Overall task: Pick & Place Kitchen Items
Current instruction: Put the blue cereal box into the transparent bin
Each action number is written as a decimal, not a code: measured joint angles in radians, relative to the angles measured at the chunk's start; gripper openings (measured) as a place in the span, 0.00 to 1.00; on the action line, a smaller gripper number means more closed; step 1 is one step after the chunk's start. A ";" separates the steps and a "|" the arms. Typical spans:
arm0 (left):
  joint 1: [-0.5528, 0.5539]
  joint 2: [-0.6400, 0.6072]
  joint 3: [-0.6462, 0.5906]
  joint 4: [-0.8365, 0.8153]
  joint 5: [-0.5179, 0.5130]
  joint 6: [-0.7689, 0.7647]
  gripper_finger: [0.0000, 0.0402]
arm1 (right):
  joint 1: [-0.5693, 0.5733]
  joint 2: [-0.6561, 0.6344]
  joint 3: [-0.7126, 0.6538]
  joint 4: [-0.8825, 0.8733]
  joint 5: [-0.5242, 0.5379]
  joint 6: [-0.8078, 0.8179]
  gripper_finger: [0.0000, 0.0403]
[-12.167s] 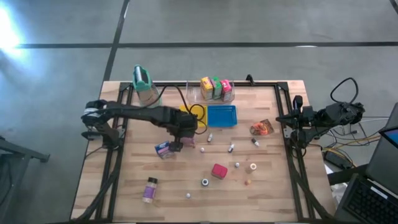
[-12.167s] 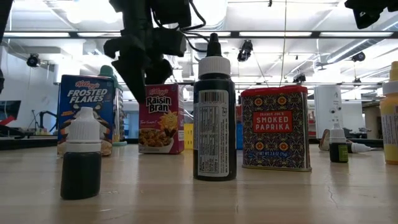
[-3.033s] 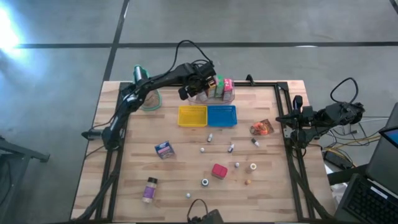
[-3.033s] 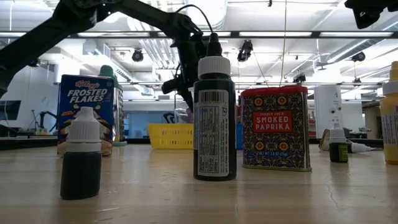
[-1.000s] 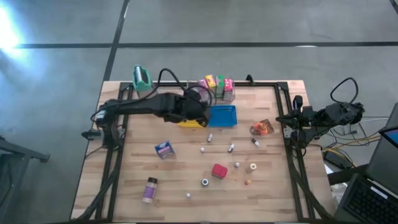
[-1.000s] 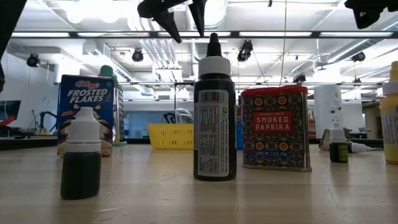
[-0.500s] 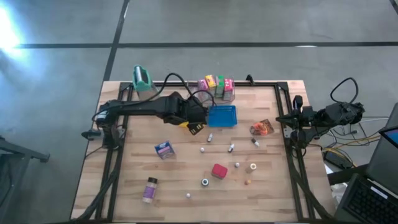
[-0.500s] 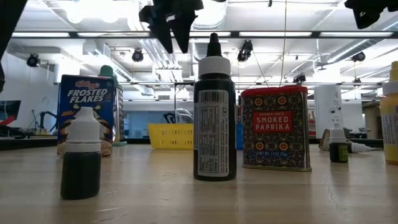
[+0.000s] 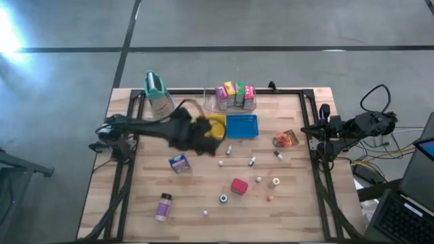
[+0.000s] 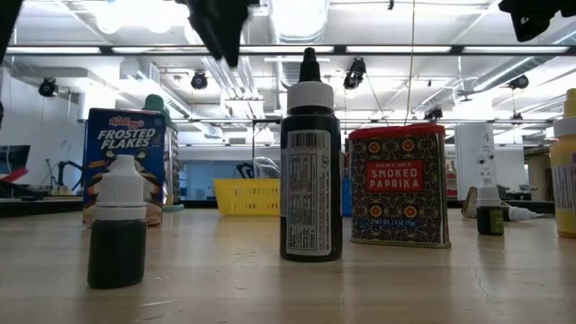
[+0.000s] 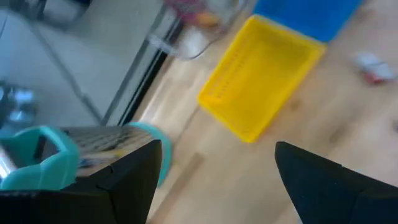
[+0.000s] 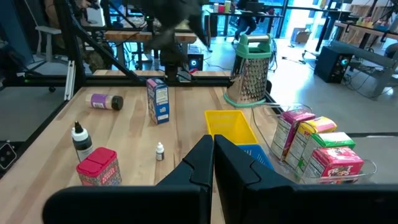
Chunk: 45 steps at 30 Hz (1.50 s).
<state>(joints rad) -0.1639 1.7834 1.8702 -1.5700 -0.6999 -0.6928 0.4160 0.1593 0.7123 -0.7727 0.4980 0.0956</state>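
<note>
My left gripper (image 9: 203, 144) hangs open and holds nothing, above the table between the yellow tray (image 9: 217, 125) and the blue Frosted Flakes carton (image 9: 179, 163), which stands upright on its base. In the left wrist view the open fingers (image 11: 124, 180) frame the yellow tray (image 11: 261, 74). Several colourful cartons (image 9: 234, 95) stand in the clear bin at the far edge. The red paprika tin (image 9: 239, 186) and the orange pouch (image 9: 285, 139) lie on the wood. My right gripper (image 12: 213, 146) is shut and waits at the table's right edge (image 9: 324, 129).
A blue tray (image 9: 242, 126) sits beside the yellow one. The grater with the teal top (image 9: 156, 91) stands at the far left corner. A purple spice jar (image 9: 164, 205) lies near the front left. Small dropper bottles and caps (image 9: 252, 161) are scattered mid-table.
My left gripper has risen and is now close to the yellow tray, moving fast enough to blur. The objects on the table have stayed put.
</note>
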 joint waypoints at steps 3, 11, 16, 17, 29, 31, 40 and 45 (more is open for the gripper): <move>-0.111 -0.048 -0.011 0.017 0.000 -0.007 0.79 | 0.000 0.000 0.000 0.000 0.000 0.000 0.02; -0.349 -0.172 -0.010 -0.002 0.047 -0.223 0.79 | 0.000 0.000 0.000 0.000 0.000 -0.001 0.02; -0.404 -0.193 -0.010 -0.001 0.194 -0.259 0.79 | 0.000 0.000 0.000 0.000 0.000 0.000 0.02; -0.407 -0.193 -0.011 -0.001 0.217 -0.260 0.79 | 0.000 0.000 0.000 0.000 0.000 0.000 0.02; -0.404 -0.193 -0.152 -0.001 0.284 -0.342 0.79 | 0.000 0.000 0.000 0.000 0.000 0.000 0.02; -0.397 -0.199 -0.191 -0.001 0.303 -0.371 0.79 | 0.000 0.000 0.000 0.000 0.000 0.000 0.02; -0.325 -0.262 -0.350 -0.001 0.355 -0.377 0.79 | 0.000 0.000 0.000 0.000 0.000 0.000 0.02; -0.298 -0.323 -0.433 0.009 0.363 -0.361 0.79 | 0.000 0.000 0.000 0.000 0.000 0.000 0.02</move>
<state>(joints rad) -0.4619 1.4607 1.4370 -1.5614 -0.3370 -1.0534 0.4160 0.1596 0.7124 -0.7727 0.4980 0.0953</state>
